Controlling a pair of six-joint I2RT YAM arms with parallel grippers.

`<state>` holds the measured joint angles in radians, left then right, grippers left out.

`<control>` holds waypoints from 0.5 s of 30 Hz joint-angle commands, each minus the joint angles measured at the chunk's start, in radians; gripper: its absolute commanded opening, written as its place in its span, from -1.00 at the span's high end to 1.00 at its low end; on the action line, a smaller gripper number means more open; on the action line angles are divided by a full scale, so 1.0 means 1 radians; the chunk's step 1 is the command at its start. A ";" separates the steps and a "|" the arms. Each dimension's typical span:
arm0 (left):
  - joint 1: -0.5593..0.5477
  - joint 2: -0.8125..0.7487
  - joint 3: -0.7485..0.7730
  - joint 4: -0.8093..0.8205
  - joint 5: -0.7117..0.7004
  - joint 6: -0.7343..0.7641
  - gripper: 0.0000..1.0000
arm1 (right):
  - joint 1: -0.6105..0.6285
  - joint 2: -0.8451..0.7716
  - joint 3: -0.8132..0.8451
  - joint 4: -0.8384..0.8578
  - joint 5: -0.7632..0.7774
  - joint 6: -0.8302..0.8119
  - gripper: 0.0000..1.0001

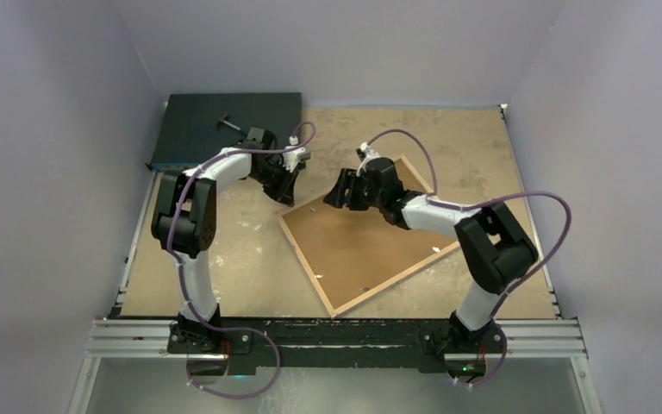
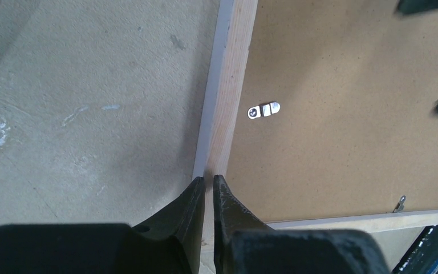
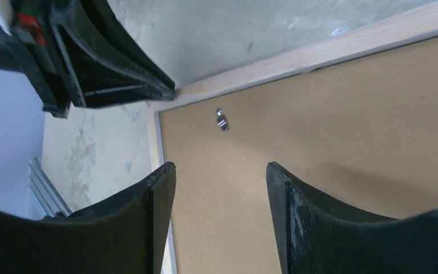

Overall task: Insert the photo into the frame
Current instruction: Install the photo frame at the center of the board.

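The frame [image 1: 307,267] lies face down and askew at the table's middle, its light wood back rail [image 2: 234,85] up. A brown backing board [image 1: 371,250] fills it, with small metal turn clips [image 2: 263,110] on it. My left gripper [image 2: 209,180] is at the frame's far left corner, tips on the wood rail, jaws all but together with nothing between them. My right gripper [image 3: 220,168] hovers open over the backing board [image 3: 331,125] near that corner, facing the left gripper [image 3: 168,91]. The photo is out of view.
A dark blue-green flat box [image 1: 224,129] sits at the back left corner with a black tool [image 1: 228,123] on it. Grey walls close in the left, right and back. A metal rail [image 1: 336,332] runs along the near edge.
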<state>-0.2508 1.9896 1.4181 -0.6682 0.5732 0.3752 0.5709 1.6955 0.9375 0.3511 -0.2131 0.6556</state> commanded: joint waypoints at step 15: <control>0.000 0.006 -0.097 0.035 0.061 0.025 0.90 | 0.088 0.265 0.197 0.086 -0.061 -0.002 -0.21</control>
<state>-0.2382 1.9804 1.3682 -0.6006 0.6167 0.3840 0.6430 1.9400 1.0855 0.4042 -0.2539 0.6621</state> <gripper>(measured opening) 0.058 0.609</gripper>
